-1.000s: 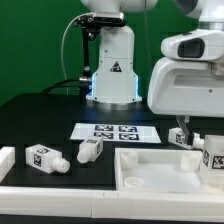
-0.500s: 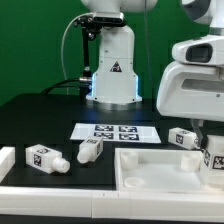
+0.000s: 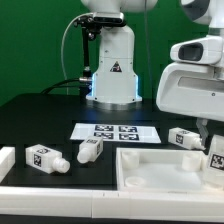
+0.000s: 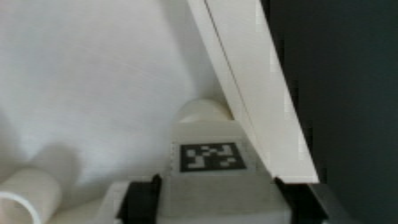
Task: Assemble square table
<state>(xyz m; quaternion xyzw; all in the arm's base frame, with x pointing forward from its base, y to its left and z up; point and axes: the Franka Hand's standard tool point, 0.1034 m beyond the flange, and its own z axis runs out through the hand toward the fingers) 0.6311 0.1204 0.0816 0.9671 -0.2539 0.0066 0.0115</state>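
The tagged leg (image 4: 210, 150) fills nearly all the gap between the fingers (image 4: 143, 198) of my gripper (image 4: 219, 195). The raised rim (image 4: 235, 70) of the table top (image 3: 150, 168) walls off one side just beside it. Past the rim the black table (image 4: 347, 80) is bare, though a second leg (image 3: 183, 137) lies behind the table top. I see open tray floor on the other side. Well apart from the gripper lie a third leg (image 3: 90, 150) and a fourth leg (image 3: 42, 158), with room between them.
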